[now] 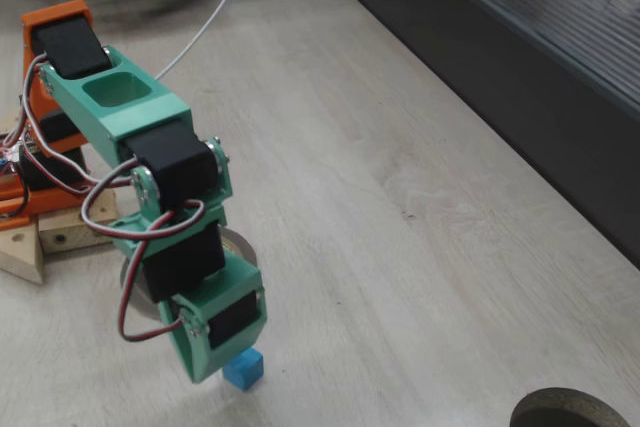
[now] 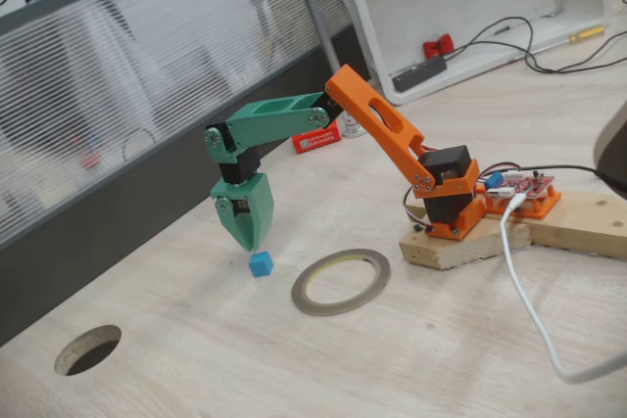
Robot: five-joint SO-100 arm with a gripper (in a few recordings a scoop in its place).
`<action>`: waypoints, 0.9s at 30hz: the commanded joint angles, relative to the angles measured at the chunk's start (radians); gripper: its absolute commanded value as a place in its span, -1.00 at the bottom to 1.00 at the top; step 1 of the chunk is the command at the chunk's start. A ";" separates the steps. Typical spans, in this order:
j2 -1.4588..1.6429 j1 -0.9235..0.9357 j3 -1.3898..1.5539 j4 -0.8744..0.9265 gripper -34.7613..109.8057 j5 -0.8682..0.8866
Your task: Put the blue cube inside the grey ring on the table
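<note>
The green tool (image 2: pixel 251 242) points straight down at the pale wood-grain worktop (image 2: pixel 411 359), its tip just above and beside the blue cube (image 2: pixel 260 263), which sits on the surface and is not held. In a fixed view the tool (image 1: pixel 205 372) comes down at the cube's (image 1: pixel 243 368) upper left corner, with most of the cube showing to the right of it. The fingers look drawn together into one narrow point, though whether they are fully closed I cannot tell from either angle; nothing sits between them. The grey ring (image 2: pixel 341 281) lies flat on the worktop just to the right of the cube in a fixed view, apart from it, with its opening bare and a yellowish inner edge visible. From the other side, the ring (image 1: pixel 238 243) is mostly hidden behind the arm's green links. The arm's orange base (image 2: pixel 453 205) stands on a wooden block (image 2: pixel 460 245) to the right of the ring, with a white cable (image 2: pixel 529 310) trailing across the worktop. A round hole (image 2: pixel 88 349) is cut into the worktop at the lower left, well apart from the cube.
</note>
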 commanded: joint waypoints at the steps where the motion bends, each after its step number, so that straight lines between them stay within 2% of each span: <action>1: 0.035 0.008 -0.003 0.012 -0.31 0.000; 8: 0.035 0.008 -0.015 0.207 -0.15 0.000; 27: 0.021 0.005 -0.018 0.206 -0.13 0.006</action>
